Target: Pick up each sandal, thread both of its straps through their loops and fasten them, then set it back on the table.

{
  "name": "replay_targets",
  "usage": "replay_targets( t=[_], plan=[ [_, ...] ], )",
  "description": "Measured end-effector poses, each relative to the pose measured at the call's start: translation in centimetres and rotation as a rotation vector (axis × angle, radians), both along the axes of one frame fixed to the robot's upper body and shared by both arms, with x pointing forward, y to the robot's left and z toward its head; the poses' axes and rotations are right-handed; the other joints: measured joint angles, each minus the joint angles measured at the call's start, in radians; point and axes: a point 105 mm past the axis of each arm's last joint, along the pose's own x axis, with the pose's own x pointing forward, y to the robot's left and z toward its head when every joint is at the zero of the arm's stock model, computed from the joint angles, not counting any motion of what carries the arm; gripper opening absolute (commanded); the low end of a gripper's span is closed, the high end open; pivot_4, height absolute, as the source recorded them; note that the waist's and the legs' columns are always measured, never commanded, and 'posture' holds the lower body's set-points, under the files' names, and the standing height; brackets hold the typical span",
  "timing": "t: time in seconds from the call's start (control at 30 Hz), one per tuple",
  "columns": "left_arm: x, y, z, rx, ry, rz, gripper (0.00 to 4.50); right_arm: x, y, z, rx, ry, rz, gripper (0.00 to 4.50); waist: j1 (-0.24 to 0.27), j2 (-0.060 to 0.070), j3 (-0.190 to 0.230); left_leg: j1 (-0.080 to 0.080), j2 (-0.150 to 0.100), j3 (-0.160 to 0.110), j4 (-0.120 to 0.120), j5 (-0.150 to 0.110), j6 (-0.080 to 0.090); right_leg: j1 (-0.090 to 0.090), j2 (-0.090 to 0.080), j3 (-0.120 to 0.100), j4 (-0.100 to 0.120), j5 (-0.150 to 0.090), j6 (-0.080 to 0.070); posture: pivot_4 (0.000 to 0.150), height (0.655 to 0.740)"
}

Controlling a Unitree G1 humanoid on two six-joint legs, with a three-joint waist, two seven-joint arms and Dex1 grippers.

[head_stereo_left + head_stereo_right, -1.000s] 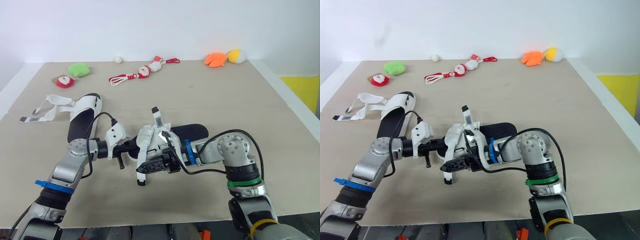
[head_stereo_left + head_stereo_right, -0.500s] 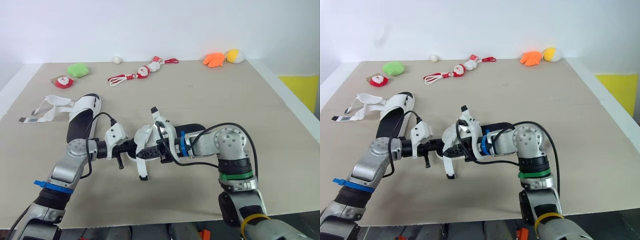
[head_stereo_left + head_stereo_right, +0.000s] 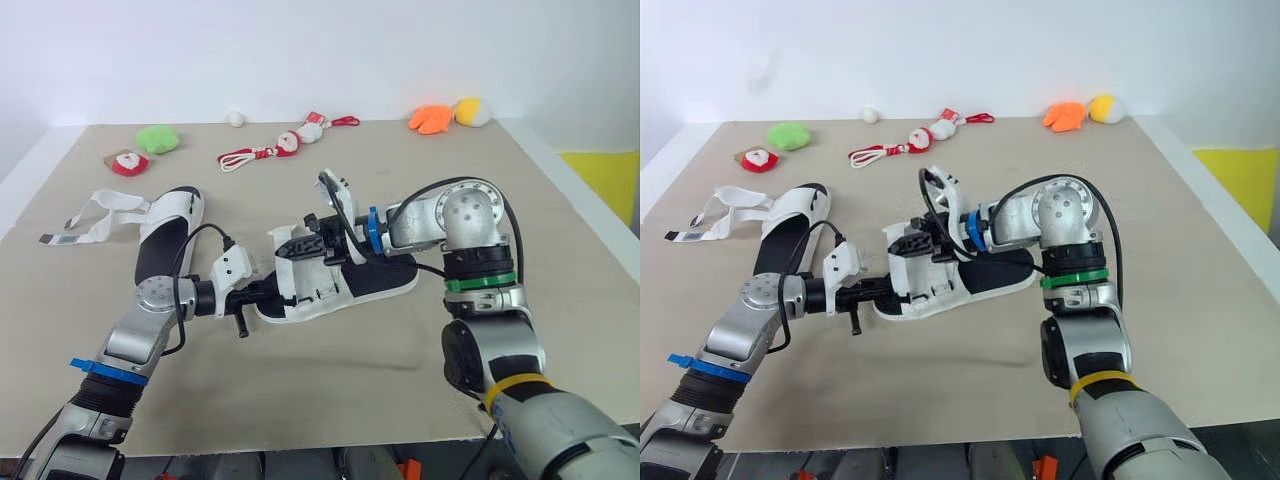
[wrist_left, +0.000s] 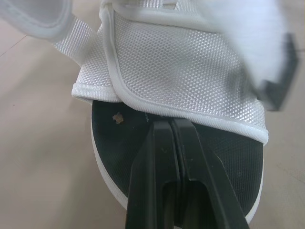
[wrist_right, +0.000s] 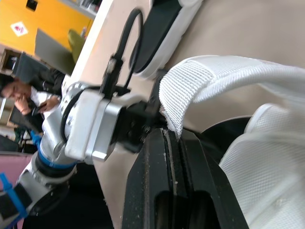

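The sandal (image 3: 360, 285) lies mid-desk (image 3: 500, 180). The right gripper (image 3: 303, 244) is clamped on its strap (image 5: 190, 86), holding it up, likely to feed the loop. The left gripper (image 3: 265, 291), fingers together, meets the insole (image 4: 119, 143) — probably to steady the sandal.

a beige surface (image 3: 560, 260) carries a row of small toys near its far edge: toward its far left a green plush (image 3: 158, 139) with a red and white toy (image 3: 128, 163) just beside it, a small white ball (image 3: 236, 118) at the far edge, two red and white figures (image 3: 285, 144) (image 3: 315, 125) with red cords near the middle, and an orange plush (image 3: 430, 120) touching a yellow one (image 3: 472, 112) at the far right; past its right edge, a yellow panel (image 3: 600, 180); off the surface, a seated person (image 5: 19, 90)
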Motion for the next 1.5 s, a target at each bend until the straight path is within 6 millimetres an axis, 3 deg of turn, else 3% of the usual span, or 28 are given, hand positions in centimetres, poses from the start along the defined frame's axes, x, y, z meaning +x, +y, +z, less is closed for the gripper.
replay_targets(
  t=[0.13,1.5],
  plan=[
    [0.0,0.0,0.0,-0.001,-0.001,0.001,0.0,0.8,-0.5,-0.1,-0.014,-0.004,-0.027,0.05,0.0,0.0,0.0,0.0,0.0,0.0,0.0,0.0,0.0,0.0,0.0,0.0,0.0,0.0,0.0,0.15,0.74],
    [-0.2,-0.2,0.1,-0.002,-0.008,-0.004,0.0,0.0,-1.9,-0.7,-0.093,0.059,0.047,0.05,0.0,0.001,0.0,-0.001,-0.001,0.0,0.0,-0.002,0.002,-0.001,0.0,0.0,0.0,-0.001,0.0,0.15,0.74]
  ],
)
